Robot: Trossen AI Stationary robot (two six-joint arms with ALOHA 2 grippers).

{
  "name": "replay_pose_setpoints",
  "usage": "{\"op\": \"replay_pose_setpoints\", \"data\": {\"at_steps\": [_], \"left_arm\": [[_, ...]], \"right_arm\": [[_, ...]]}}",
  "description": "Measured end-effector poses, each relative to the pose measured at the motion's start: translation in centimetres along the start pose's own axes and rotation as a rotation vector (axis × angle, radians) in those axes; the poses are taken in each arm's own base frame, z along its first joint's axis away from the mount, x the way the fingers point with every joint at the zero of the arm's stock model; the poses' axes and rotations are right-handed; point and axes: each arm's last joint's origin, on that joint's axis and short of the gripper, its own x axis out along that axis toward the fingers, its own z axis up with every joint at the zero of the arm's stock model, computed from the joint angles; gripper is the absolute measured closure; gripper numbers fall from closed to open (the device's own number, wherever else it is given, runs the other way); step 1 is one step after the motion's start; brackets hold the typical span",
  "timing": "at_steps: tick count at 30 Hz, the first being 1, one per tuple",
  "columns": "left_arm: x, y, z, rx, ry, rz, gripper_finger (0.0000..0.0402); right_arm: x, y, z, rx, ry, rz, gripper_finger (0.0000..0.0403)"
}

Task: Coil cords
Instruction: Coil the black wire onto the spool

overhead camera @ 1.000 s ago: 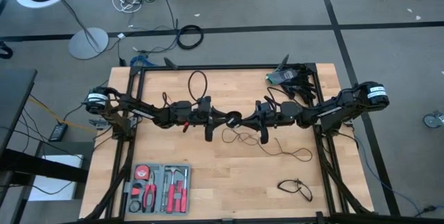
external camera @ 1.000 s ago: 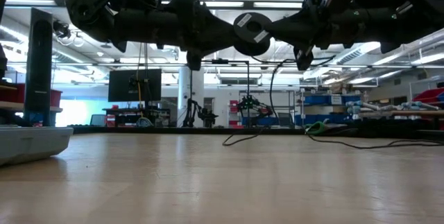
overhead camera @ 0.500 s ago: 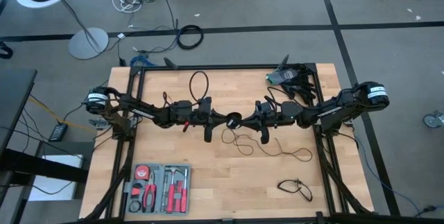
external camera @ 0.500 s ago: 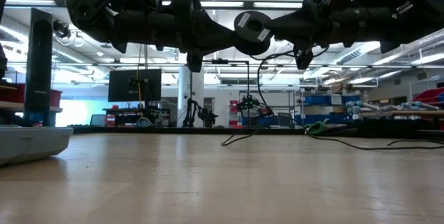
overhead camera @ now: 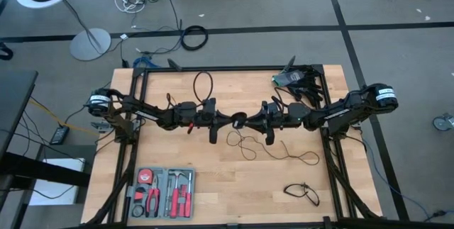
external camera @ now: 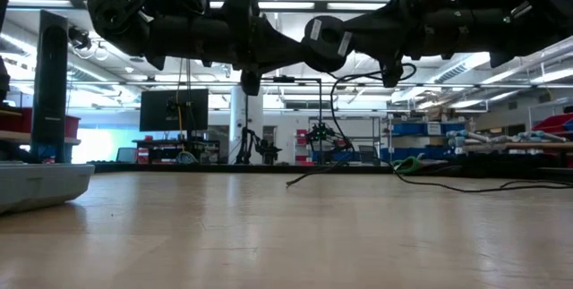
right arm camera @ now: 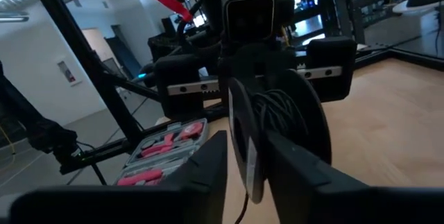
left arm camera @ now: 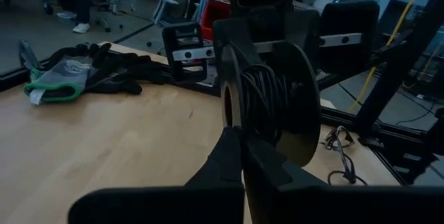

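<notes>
A round black disc (overhead camera: 239, 122) with black cord wound in its groove hangs above the table's middle, between my two grippers. My left gripper (overhead camera: 230, 121) comes from the left, my right gripper (overhead camera: 249, 123) from the right; the left is shut on the disc, the right is opening. The long cord (overhead camera: 245, 145) drops from the disc (external camera: 324, 40) and trails loosely over the table toward the right (overhead camera: 306, 158). A short black cord (overhead camera: 301, 192) lies in a small loop at the near right. My left gripper pinches the rim of one disc flange (left arm camera: 234, 116) between its two fingers, coming level from the table's left. The disc stands on edge, clear of the table. My right gripper has the rim of a flange (right arm camera: 244, 156) between its two fingers, one finger on the outer face, one toward the cord groove. It comes level from the table's right.
A grey case of red tools (overhead camera: 163, 192) lies at the near left. Black and green gloves (overhead camera: 298, 80) lie at the far right corner. A thin black loop (overhead camera: 203, 86) lies behind my left arm. A thick cable ring (overhead camera: 194, 37) lies on the floor beyond the table.
My right gripper has opened a little, loosening its hold on the disc. The hanging stretch of cord has swung in toward the disc, and its arch under my right gripper has tightened. The disc has stayed lifted.
</notes>
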Motion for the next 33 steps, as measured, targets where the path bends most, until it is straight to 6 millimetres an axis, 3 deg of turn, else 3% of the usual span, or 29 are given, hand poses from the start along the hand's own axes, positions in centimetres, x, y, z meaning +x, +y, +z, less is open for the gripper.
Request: {"op": "replay_pose_setpoints", "data": {"at_steps": [7,12,23,27,33], "left_arm": [[0.0,0.2,-0.2,0.000,0.009,0.058,0.0401],[0.0,0.6,-0.6,-0.013,0.038,0.151,0.0401],[-0.4,0.6,-1.6,0.006,0.054,0.466,0.0401],[-0.5,0.6,-1.9,0.015,0.073,0.488,0.0401],[-0.4,0.5,-1.6,0.013,0.045,0.482,0.0401]], "right_arm": [[-0.5,0.1,0.2,-0.008,0.006,-0.003,0.0262],[-1.5,0.2,0.4,0.028,0.092,-0.038,0.0254],[-4.4,0.4,-1.0,0.138,0.348,-0.312,0.0293],[-5.0,0.9,-1.7,0.127,0.379,-0.386,0.0311],[-4.5,1.7,-2.6,0.111,0.392,-0.362,0.0321]]}}
